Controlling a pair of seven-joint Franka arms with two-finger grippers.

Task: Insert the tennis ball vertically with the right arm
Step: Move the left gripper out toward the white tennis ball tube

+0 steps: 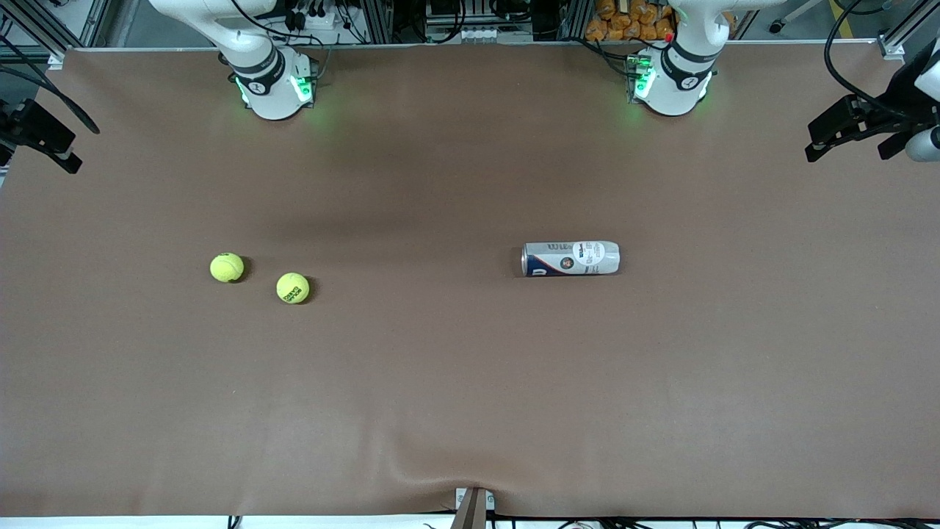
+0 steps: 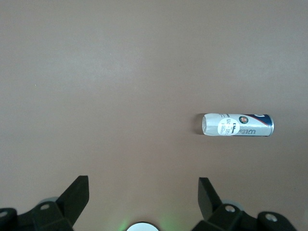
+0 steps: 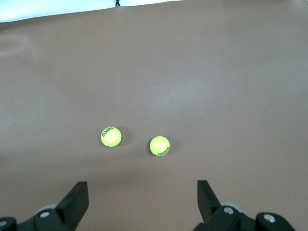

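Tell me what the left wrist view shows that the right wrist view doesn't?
Only the left wrist view shows the can lying on its side, framed by the open left gripper. Only the right wrist view shows two tennis balls, apart from each other, framed by the open right gripper. Both share the brown table.

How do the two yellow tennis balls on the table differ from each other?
The tennis ball with dark lettering shows its print facing up, while the plainer tennis ball shows almost no print from the front view. The lettered ball lies nearer the front camera and closer to the can lying on its side; the plainer one sits toward the right arm's end. Both look alike in size and colour and rest untouched on the table.
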